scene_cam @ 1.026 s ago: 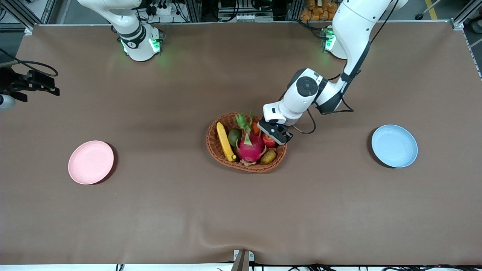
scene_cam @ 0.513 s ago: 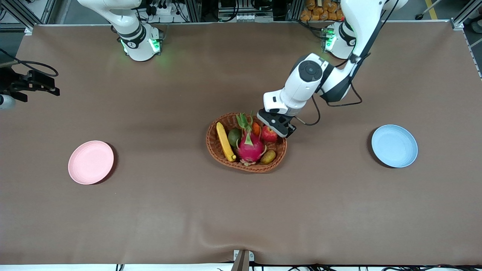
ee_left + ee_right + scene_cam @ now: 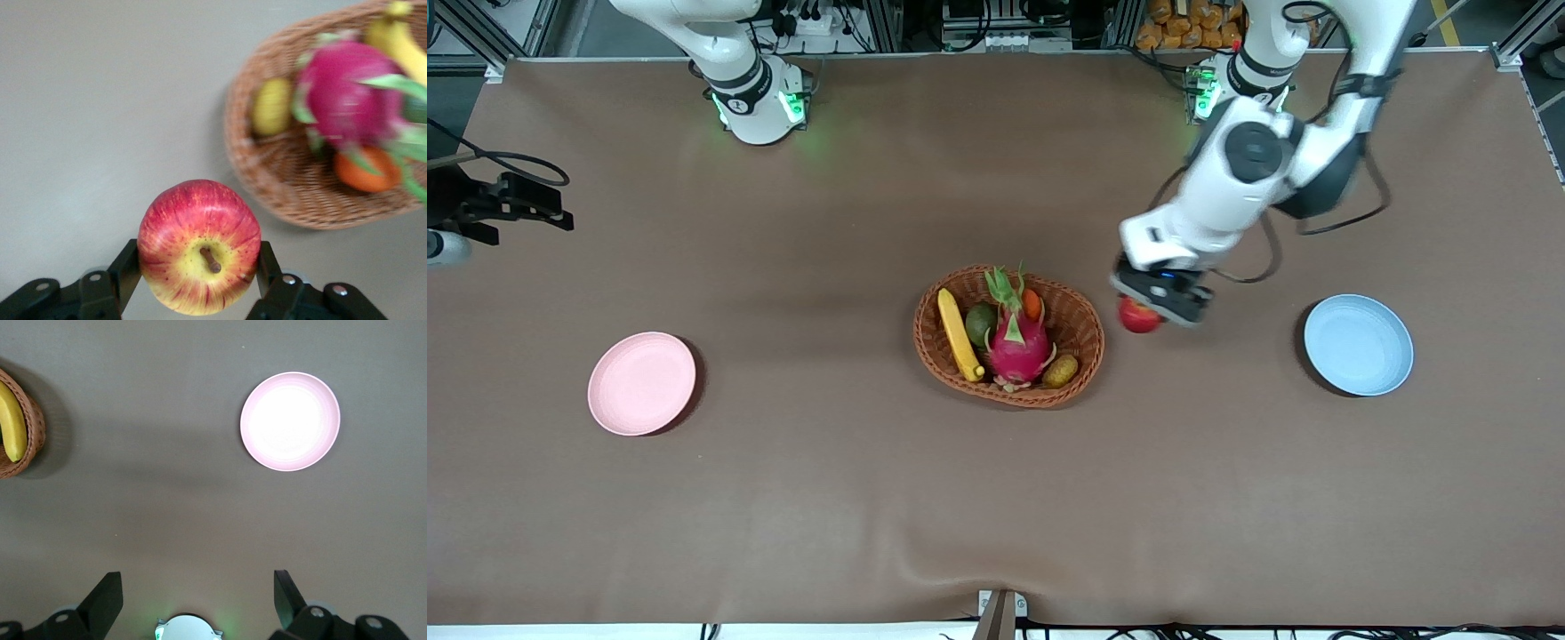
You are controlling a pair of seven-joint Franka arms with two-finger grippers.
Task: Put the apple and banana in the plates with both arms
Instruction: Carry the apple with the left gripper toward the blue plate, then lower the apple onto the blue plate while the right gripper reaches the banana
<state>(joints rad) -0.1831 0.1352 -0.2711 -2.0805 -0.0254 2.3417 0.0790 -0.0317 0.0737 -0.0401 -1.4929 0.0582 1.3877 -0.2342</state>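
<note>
STEP: carrying apple | my left claw pinches the small round red-yellow apple over the brown table, between oval wicker basket and light blue round plate | my right claw waits, spread, at the right arm's end of the table | long yellow banana in basket | NEXT: I judge, travel over the blue plate, lower, release.

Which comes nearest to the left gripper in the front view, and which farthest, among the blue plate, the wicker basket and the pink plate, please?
From the left gripper, shut on the apple:
1. Wicker basket, beside it, mid-table.
2. Blue plate, toward the left arm's end.
3. Pink plate, toward the right arm's end.
</note>
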